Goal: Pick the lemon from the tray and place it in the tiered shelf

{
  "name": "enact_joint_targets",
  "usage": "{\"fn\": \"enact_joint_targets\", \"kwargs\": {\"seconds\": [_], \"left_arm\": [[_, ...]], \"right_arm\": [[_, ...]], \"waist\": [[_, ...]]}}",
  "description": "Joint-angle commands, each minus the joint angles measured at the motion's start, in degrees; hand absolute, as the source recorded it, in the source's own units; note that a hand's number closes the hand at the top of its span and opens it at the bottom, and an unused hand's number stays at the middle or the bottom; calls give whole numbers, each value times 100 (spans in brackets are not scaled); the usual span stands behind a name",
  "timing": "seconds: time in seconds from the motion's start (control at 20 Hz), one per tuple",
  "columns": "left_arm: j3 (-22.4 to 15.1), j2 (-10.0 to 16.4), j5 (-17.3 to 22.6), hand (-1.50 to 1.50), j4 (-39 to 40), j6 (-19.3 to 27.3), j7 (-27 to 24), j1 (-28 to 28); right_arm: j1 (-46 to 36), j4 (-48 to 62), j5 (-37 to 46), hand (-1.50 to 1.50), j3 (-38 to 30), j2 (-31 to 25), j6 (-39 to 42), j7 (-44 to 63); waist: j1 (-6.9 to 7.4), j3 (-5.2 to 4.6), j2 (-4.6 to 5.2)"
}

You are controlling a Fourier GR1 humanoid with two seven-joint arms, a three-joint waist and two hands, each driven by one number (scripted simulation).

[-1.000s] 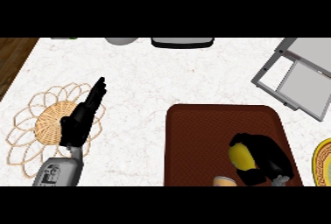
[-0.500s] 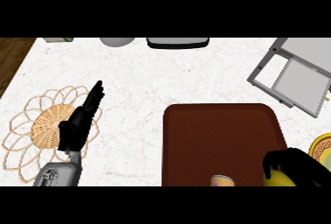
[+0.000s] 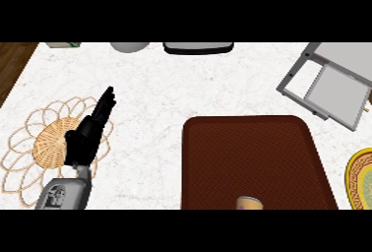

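Observation:
A dark brown tray point(image 3: 254, 157) lies on the white counter at the lower right. No lemon shows on it or anywhere in the head view. The grey tiered shelf point(image 3: 330, 83) stands at the upper right edge. My left hand point(image 3: 91, 133) rests open at the left, fingers straight and pointing up, over a woven placemat point(image 3: 44, 142). My right hand is out of view.
A small tan object point(image 3: 249, 202) pokes up at the tray's lower edge. A yellow plate point(image 3: 361, 177) is cut off at the right edge. A grey bowl point(image 3: 129, 47) and a black-and-white appliance point(image 3: 198, 47) sit along the back edge.
The right hand, curled round the lemon, moved down and right off the tray and has left the view with it. The left hand has not moved.

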Motion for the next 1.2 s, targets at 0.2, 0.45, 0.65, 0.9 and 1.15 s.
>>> {"fn": "enact_joint_targets", "kwargs": {"seconds": [0.2, 0.45, 0.65, 0.9, 1.15], "left_arm": [[-125, -133, -94, 0, 62, 75, 108, -39], [-43, -56, -32, 0, 134, -7, -220, 77], [-123, -95, -14, 0, -244, -10, 200, 127], [-207, -180, -176, 0, -38, 99, -30, -56], [-85, 24, 3, 0, -111, -194, -19, 72]], "right_arm": [[456, 218, -2310, 150, -1119, -831, 1303, -1465], [890, 281, -3375, 150, -1750, -1195, 1526, -1252], [516, 783, -4190, 150, -2548, -1671, 1650, -754], [354, 963, -5211, 150, -3112, -2041, 2024, 17], [-318, 1230, -5209, 150, -3105, -2031, 1722, 696]], "waist": [[-25, -17, -11], [-22, -19, -8], [129, -12, -3], [133, -15, 7], [208, -11, 17]]}}
